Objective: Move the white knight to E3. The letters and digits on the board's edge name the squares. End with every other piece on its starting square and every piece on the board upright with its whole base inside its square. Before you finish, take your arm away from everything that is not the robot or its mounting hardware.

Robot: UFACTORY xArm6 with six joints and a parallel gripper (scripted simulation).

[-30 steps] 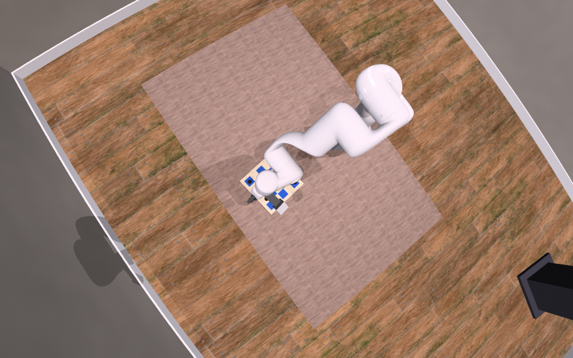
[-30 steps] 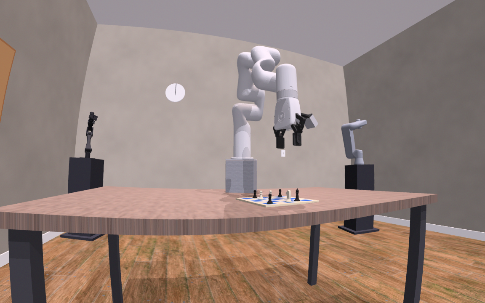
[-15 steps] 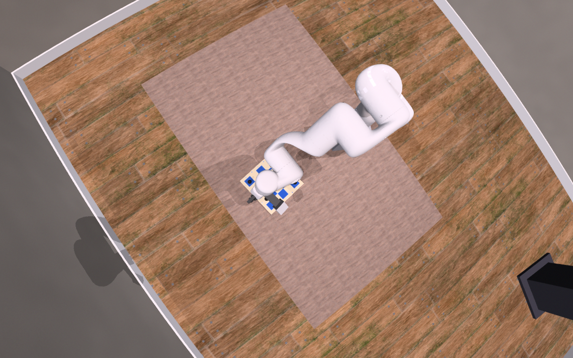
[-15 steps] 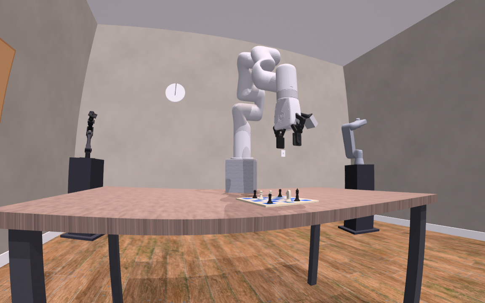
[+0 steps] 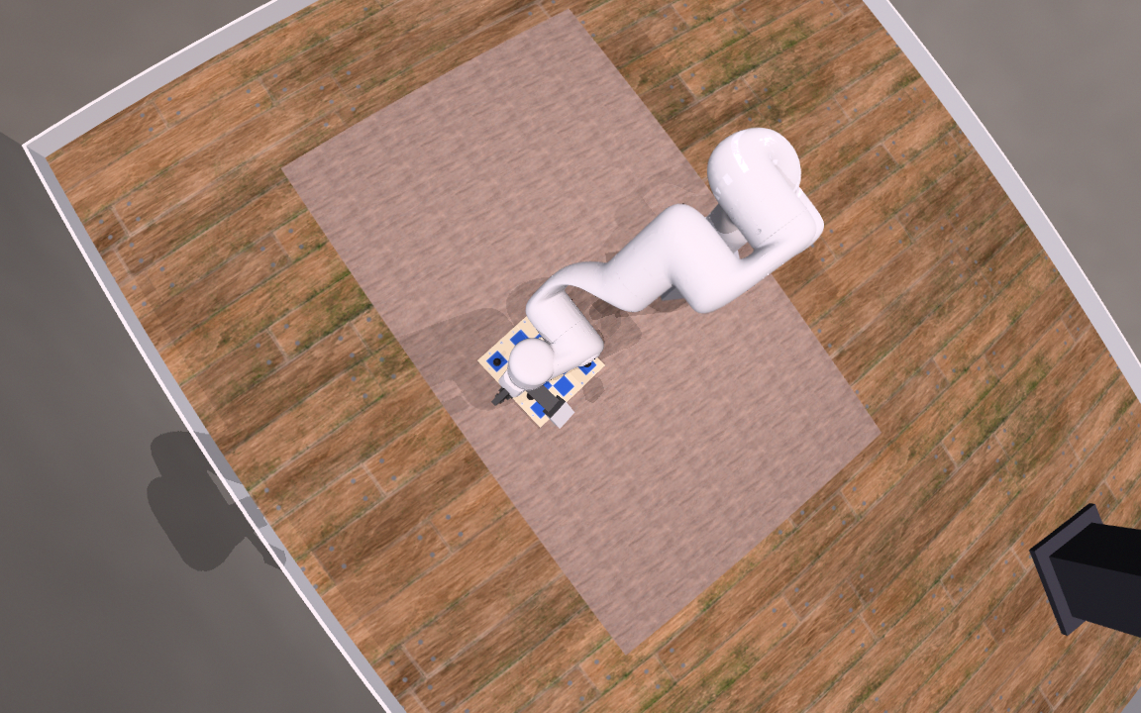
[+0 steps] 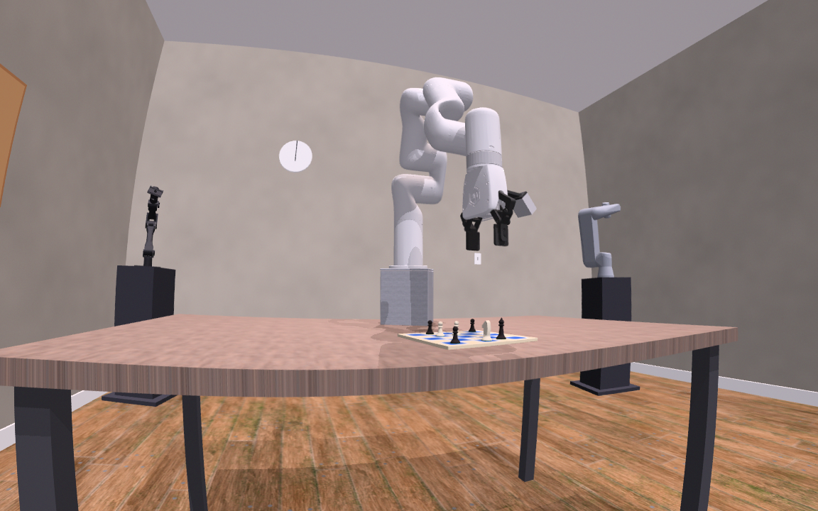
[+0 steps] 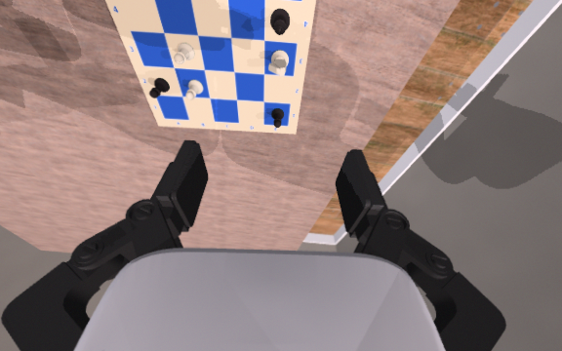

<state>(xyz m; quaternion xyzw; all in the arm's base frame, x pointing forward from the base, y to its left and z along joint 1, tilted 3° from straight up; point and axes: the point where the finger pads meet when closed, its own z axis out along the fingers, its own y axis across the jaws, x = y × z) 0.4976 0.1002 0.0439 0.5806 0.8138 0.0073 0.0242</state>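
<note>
The blue and cream chessboard point(image 5: 487, 358) point(image 6: 520, 339) point(image 7: 222, 128) lies on the wooden table point(image 6: 209, 343) point(image 7: 66, 171). In the wrist view the white knight point(image 7: 278, 61) point(image 6: 486, 328) stands upright on a blue square in column E, row 3. Two smaller white pieces point(image 7: 183, 51) point(image 7: 193, 89) stand in column B. Black pieces stand at the left edge point(image 7: 159, 87), at the near right corner point(image 7: 276, 116) and behind the knight point(image 7: 279, 20). My gripper point(image 7: 273, 162) point(image 6: 487, 240) is open and empty, high above the board's near edge.
The table's edge and the wooden floor point(image 7: 408, 97) show to the right of the board in the wrist view. A black pedestal point(image 6: 143, 292) with a dark arm and another pedestal point(image 6: 606, 298) with a grey arm stand behind the table.
</note>
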